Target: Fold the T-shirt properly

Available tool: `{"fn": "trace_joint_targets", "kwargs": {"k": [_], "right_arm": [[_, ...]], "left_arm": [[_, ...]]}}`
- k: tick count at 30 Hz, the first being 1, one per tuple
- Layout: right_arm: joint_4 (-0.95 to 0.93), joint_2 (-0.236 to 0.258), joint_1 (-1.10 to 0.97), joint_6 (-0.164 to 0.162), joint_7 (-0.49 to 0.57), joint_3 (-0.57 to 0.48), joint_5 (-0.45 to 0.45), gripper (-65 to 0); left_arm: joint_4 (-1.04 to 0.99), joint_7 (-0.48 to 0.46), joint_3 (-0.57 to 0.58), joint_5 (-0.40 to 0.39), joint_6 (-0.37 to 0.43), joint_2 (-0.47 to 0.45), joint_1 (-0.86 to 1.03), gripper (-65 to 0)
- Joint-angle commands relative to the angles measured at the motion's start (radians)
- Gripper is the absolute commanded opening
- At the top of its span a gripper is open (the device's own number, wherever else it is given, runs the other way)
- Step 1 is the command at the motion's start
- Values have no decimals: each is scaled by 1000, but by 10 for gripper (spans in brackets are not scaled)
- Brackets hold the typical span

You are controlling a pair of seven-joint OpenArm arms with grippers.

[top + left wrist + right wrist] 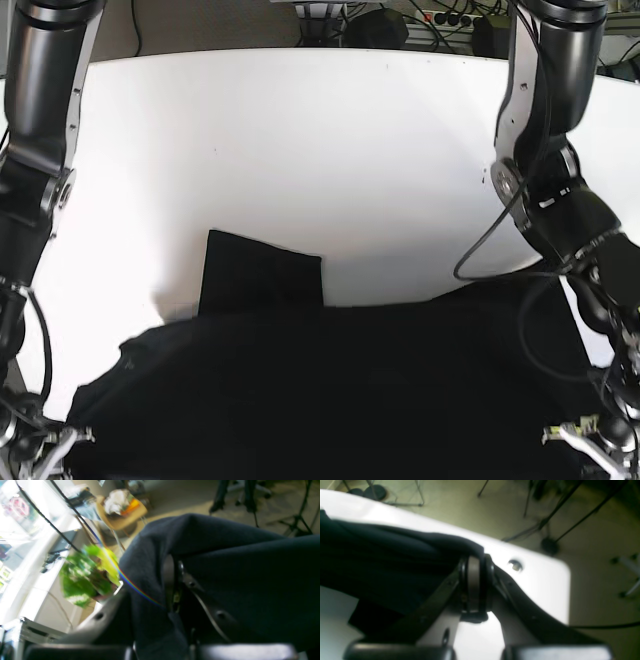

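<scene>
Both the left gripper point(172, 585) and right gripper point(476, 585) are clamped on the T-shirt point(330, 390).

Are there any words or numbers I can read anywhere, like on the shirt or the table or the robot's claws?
None can be read.
T-shirt: plain dark cloth, no print showing.
Table: bare white, no marks.
Left claw and right claw: no labels visible.
Pink glowing sign by the window, left wrist view: too blurred to read.
</scene>
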Motion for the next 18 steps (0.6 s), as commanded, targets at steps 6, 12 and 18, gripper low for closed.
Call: {"fn": "trace_joint_targets", "kwargs": {"k": [6,12,18], "right_arm": [[15,40,235,1,-14,-31,9,-628],[15,55,251,1,-39,-148,14,-628],[26,66,251,3,-79,-185,18,-628]], "left_arm": [[-15,-33,7,-13,6,-36,-214,-650],[-106,-33,31,-18,6,-82,-375,-650],[-93,-30,37,-19,3,-90,-375,-650]]}}
